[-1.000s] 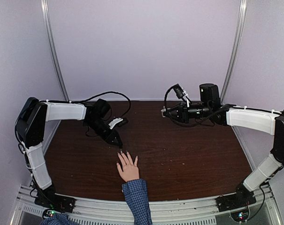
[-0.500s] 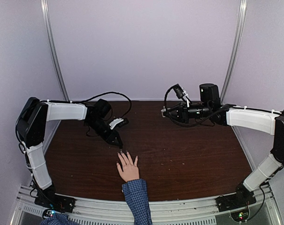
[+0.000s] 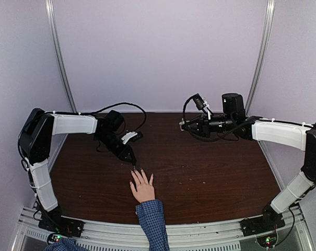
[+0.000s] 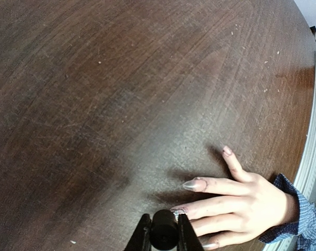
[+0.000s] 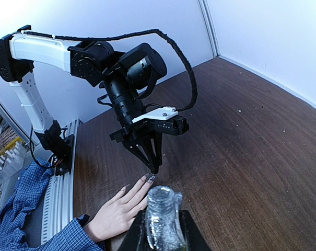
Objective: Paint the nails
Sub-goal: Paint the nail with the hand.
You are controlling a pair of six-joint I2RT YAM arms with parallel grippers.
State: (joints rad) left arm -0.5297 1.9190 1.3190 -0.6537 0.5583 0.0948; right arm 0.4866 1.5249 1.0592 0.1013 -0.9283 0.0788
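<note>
Roughly mid-task by the look of it. Dark wood table (image 3: 210, 178) carries everything. Left arm (image 3: 74, 124) reaches in over the near-left part, while right arm (image 3: 280, 133) hangs raised over the far-right part, well apart from the work. Human hand (image 3: 142, 189) lies flat, palm down, fingers spread, near the front edge a bit left of centre, with blue checked cuff (image 3: 151, 214) behind it.

Right gripper (image 3: 183, 125) is clamped tight around a small polish bottle (image 5: 161, 217). It is glassy and the neck looks uncapped, so opening the bottle is judged done; its tilt is hard to tell. Left gripper (image 3: 131, 161) is pinched narrow on a round black brush cap (image 4: 163, 236), tip aimed down at the fingertips. Bristles are hidden under the cap in the wrist view, so contact with a nail cannot be confirmed.

The nails (image 4: 194, 184) are tiny, at the fingertips just beside and under the left gripper. The one closest to the cap looks speckled or glittery. Its neighbour is long, glossy, silvery grey. The outer spread finger's nail is plain pink, and the lowest one is half cut off by the frame edge. Likely one or two are coated with the rest left to do, but they are too small to count for sure
</note>
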